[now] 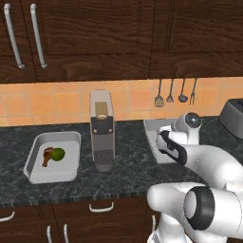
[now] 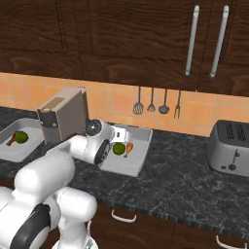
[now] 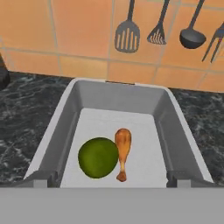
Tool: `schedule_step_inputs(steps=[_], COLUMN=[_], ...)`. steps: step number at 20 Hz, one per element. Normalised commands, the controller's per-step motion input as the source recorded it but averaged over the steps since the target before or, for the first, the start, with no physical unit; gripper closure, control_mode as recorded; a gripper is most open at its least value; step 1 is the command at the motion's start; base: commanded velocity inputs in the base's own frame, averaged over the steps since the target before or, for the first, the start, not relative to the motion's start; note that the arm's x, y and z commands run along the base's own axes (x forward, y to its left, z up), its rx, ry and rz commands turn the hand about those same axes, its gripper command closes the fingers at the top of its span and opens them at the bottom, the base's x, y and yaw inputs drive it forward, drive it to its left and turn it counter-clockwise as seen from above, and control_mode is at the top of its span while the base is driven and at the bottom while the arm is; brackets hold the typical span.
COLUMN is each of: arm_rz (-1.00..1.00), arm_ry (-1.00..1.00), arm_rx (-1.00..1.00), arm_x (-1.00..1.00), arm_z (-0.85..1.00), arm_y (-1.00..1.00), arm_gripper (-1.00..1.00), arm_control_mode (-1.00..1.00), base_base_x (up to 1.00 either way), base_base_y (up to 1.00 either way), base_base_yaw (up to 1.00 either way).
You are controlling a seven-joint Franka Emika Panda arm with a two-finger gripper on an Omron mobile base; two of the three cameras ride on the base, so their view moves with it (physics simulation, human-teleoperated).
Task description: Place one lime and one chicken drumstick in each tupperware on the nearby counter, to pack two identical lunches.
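Left tupperware (image 1: 40, 176) holding lime (image 1: 58, 154) and drumstick (image 1: 48, 155), coffee machine (image 1: 102, 130) beside

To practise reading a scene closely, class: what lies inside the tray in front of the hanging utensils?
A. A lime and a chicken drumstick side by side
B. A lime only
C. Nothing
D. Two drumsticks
A: in the hand view the right tupperware holds a green lime with a chicken drumstick right beside it; the right base view shows the same pair.
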Motion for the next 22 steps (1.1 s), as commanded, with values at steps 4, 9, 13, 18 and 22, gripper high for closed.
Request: schedule_step_inputs(steps=[4, 9, 13, 18, 22], arm_rz=[0.0, -0.06, -0.04, 0.0, 0.0], arm_ry=[-0.14, -0.01, -0.03, 0.0, 0.0], arm_rx=[0.0, 0.0, 0.0, 0.0, 0.0], arm_x=[-0.69, -0.86, -0.61, -0.51, -0.55], arm_z=[0.77, 0.42, 0.11, 0.0, 0.0], arm_y=[-0.08, -0.67, -0.88, -0.76, -0.72], arm_gripper=[-1.0, -1.0, -1.0, -1.0, -1.0], arm_control_mode=[-1.0, -1.0, -1.0, -1.0, -1.0], base_base_x=[0.0, 0.0, 0.0, 0.0, 0.0], base_base_y=[0.0, 0.0, 0.0, 0.0, 0.0], base_base_yaw=[0.0, 0.0, 0.0, 0.0, 0.0])
